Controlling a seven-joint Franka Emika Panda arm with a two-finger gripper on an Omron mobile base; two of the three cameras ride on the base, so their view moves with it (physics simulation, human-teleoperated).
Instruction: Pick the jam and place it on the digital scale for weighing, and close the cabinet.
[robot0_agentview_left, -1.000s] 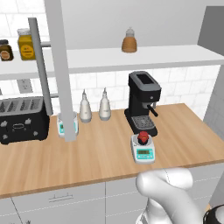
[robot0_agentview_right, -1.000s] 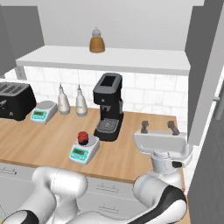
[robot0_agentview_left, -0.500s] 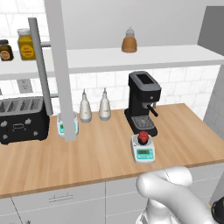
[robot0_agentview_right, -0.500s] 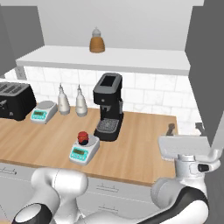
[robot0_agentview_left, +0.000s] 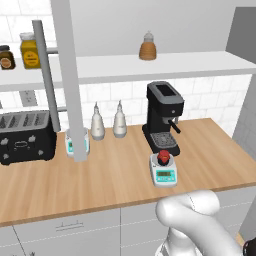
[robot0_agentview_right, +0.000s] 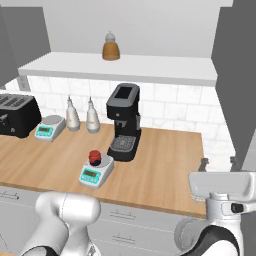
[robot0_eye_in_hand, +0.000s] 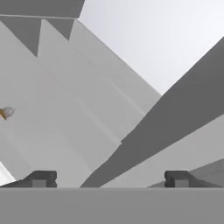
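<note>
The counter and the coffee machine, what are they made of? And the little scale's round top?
The counter looks like light wood: tan, with faint plank lines and a matte top. The coffee machine seems black plastic, mostly smooth and dull, though it could be painted metal. The scale has a silvery round platter that looks like metal; the jam covers part of it.

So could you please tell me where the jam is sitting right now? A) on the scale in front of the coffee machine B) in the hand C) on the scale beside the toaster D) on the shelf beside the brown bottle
A: the jam rests on the platter of the scale in front of the coffee machine.
</note>
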